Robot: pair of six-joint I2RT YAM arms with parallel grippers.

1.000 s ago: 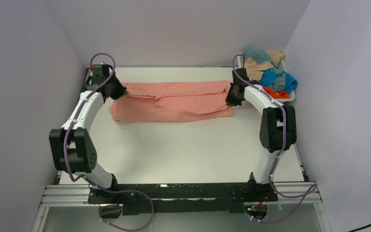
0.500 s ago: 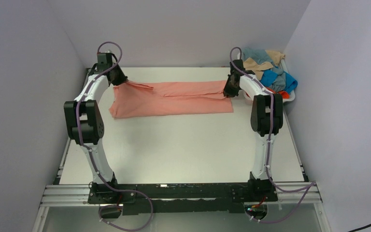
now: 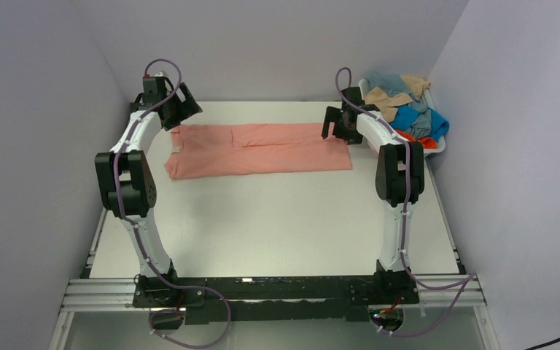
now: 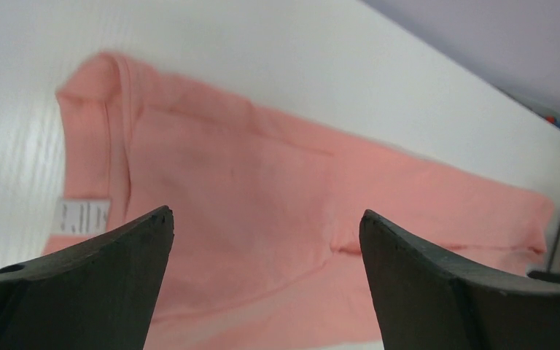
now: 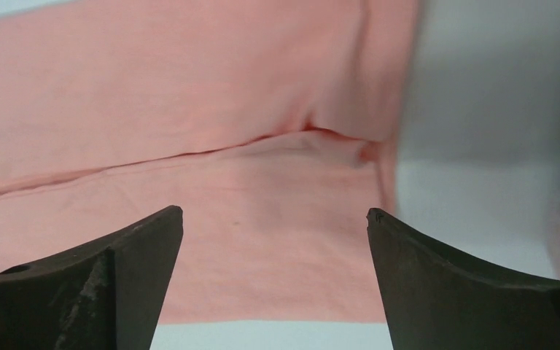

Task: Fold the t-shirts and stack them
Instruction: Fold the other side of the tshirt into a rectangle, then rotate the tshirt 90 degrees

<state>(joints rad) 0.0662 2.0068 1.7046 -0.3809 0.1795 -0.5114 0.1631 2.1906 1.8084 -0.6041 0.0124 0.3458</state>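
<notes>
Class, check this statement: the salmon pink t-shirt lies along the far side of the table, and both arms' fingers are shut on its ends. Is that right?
No. The left fingers and right fingers are open, not shut, as both wrist views show. The salmon pink t-shirt does lie along the far side of the table.

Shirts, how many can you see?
5 by colour: a pink shirt flat on the table; a grey-blue shirt, tan shirt, blue shirt and orange shirt heaped in the basket, far right. More may be hidden in that heap.
</notes>
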